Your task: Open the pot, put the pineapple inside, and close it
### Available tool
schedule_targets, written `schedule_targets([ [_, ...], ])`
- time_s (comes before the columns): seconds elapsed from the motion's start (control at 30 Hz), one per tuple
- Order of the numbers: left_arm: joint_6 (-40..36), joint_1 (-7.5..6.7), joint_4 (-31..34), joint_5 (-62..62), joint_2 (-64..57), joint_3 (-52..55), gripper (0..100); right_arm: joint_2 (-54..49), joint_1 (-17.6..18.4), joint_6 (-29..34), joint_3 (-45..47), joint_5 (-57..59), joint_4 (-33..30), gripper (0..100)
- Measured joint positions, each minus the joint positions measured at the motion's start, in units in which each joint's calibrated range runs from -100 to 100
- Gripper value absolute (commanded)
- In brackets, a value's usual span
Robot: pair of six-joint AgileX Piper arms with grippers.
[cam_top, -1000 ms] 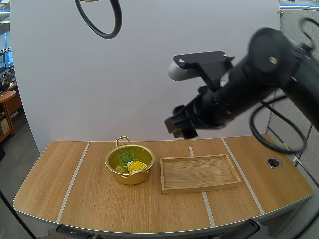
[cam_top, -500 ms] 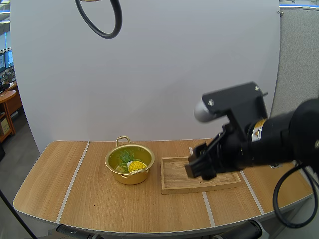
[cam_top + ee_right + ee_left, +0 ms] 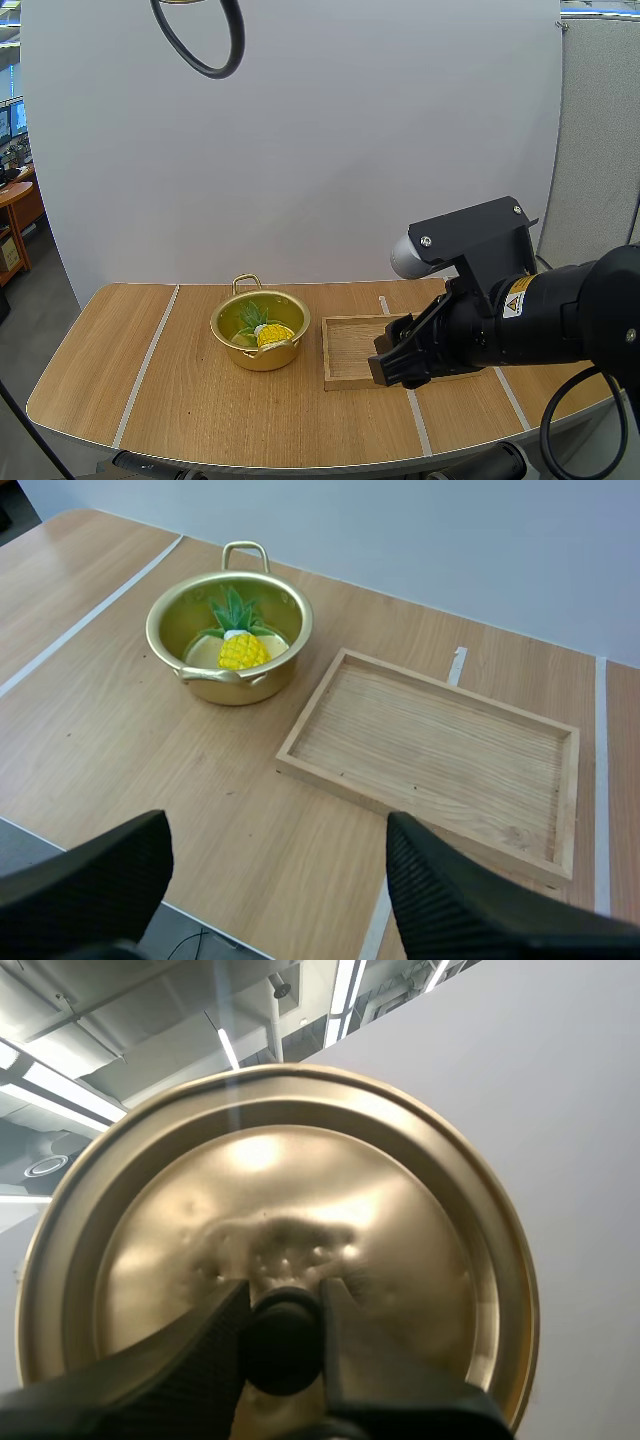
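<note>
The gold pot stands uncovered on the table left of centre, and the yellow pineapple with green leaves lies inside it. In the right wrist view the pot and pineapple sit beyond my right gripper, which is open and holds nothing. In the high view my right gripper hovers well above the table, on the near side of the wooden tray. My left gripper is shut on the black knob of the gold lid, held up in the air.
The wooden tray lies right of the pot with nothing in it. Pale tape lines cross the wooden table. My right arm covers much of the tray's right side in the high view.
My right arm has come down a little and drawn back, mostly in the first half second. The pot and pineapple have not moved.
</note>
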Motion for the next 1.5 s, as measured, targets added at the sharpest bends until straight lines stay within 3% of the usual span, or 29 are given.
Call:
schedule_targets([
  [0.2, 0.0, 0.0, 0.0, 0.91, 0.0, -0.04, 0, 0.0, 0.0, 0.0, 1.65, 0.0, 0.0, 100],
  [0.5, 1.03, 0.0, 0.26, 28.63, 0.54, -0.16, 0, 0.0, 0.0, 0.0, 1.65, 0.0, 0.0, 100],
  [0.8, 3.58, 0.0, 0.36, 44.9, 6.53, -0.16, 0, -0.12, 0.0, 0.0, 1.65, 0.0, 0.0, 100],
  [1.17, 4.29, 0.0, 0.36, 45.63, 18.52, 0.78, 0, -0.12, 0.0, 0.0, 1.65, 0.0, 0.0, 100],
  [1.5, 7.96, 0.0, 0.14, 45.63, 26.53, 15.34, 0, -0.12, 0.0, 0.0, 1.65, 0.0, -0.44, 100],
])
